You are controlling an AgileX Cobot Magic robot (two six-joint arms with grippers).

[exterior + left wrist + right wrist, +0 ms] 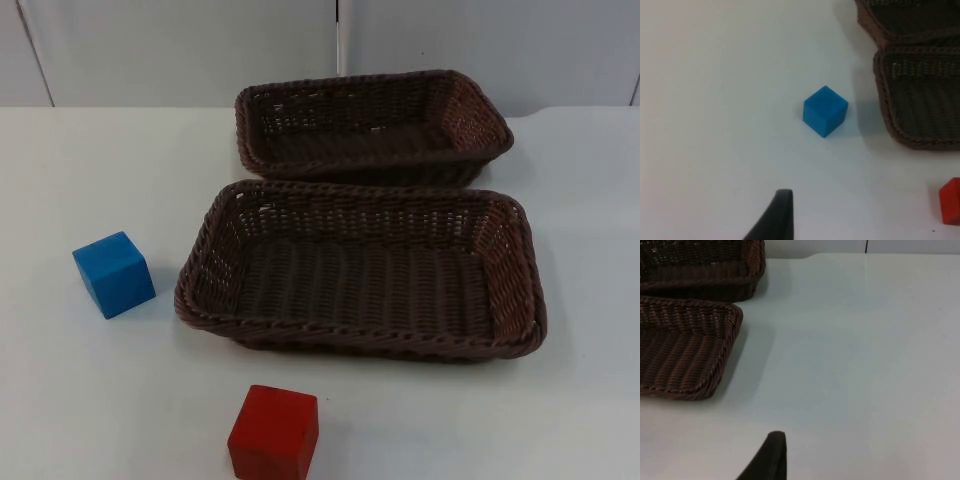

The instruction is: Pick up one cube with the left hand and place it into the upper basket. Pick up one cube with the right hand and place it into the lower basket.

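On white table (60,400): blue cube (114,273) left of lower basket (200,290), red cube (273,432) before it | upper basket (250,120) behind | left gripper (780,215), right gripper (772,455) above table, both open.

White table (60,400) bears two baskets (365,270), blue cube (114,273), red cube (273,432).

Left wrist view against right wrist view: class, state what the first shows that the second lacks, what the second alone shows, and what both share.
Left wrist view alone: the blue cube on the table and an edge of the red cube. Right wrist view alone: the grey partition wall beyond the table's far edge. Both share the white table, parts of the upper basket and lower basket, and one black fingertip.
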